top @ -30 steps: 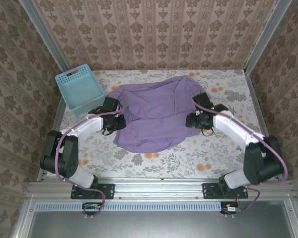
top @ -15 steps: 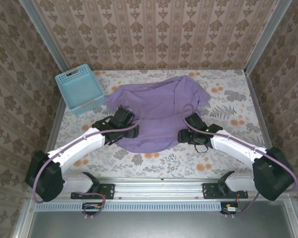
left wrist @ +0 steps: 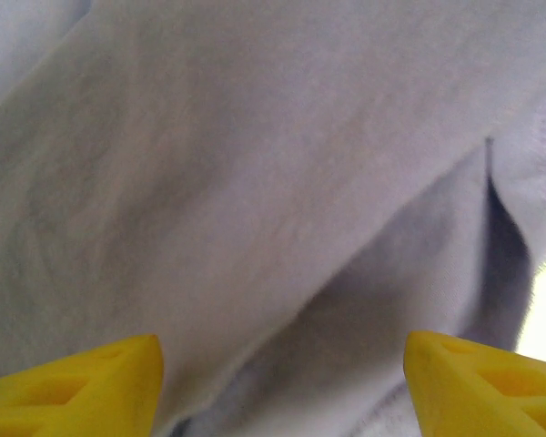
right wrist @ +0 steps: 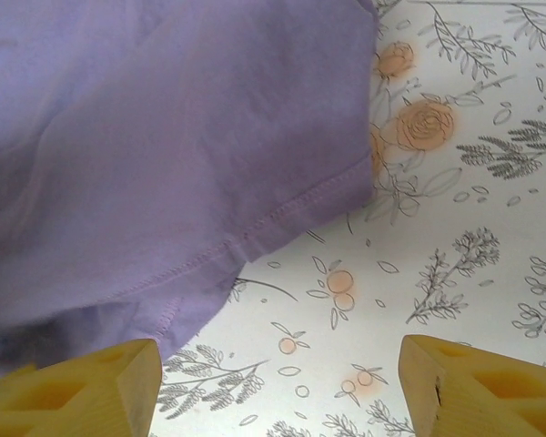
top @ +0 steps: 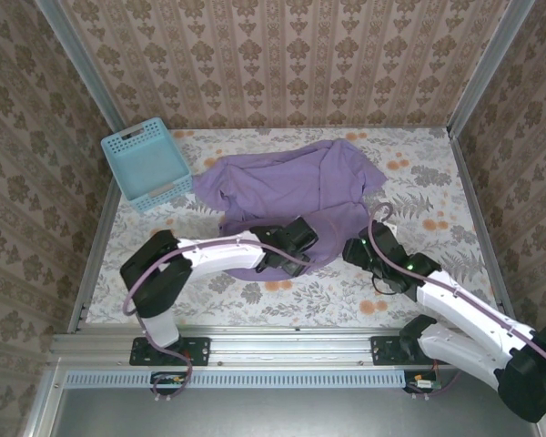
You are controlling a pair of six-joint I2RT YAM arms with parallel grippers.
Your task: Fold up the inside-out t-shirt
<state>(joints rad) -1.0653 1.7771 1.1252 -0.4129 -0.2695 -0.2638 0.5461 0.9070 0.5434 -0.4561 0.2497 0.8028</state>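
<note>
Both arms have swung in from the shirt's sides to its near edge over the last second. From above, your left claw [top: 296, 238] sits on the near hem of the inside-out t-shirt [top: 291, 182] and your right claw [top: 357, 250] just off its right corner; the shirt lies rumpled on the table [top: 428, 182], with no clean fold yet, I judge. At your left wrist, the left claw [left wrist: 282, 382] stands wide, holding nothing, layered cloth [left wrist: 255, 182] just ahead. At your right wrist, the right claw [right wrist: 278, 382] stands wide over bare table [right wrist: 455, 228], the hem [right wrist: 164, 137] ahead-left. The folding itself looks still to do.
</note>
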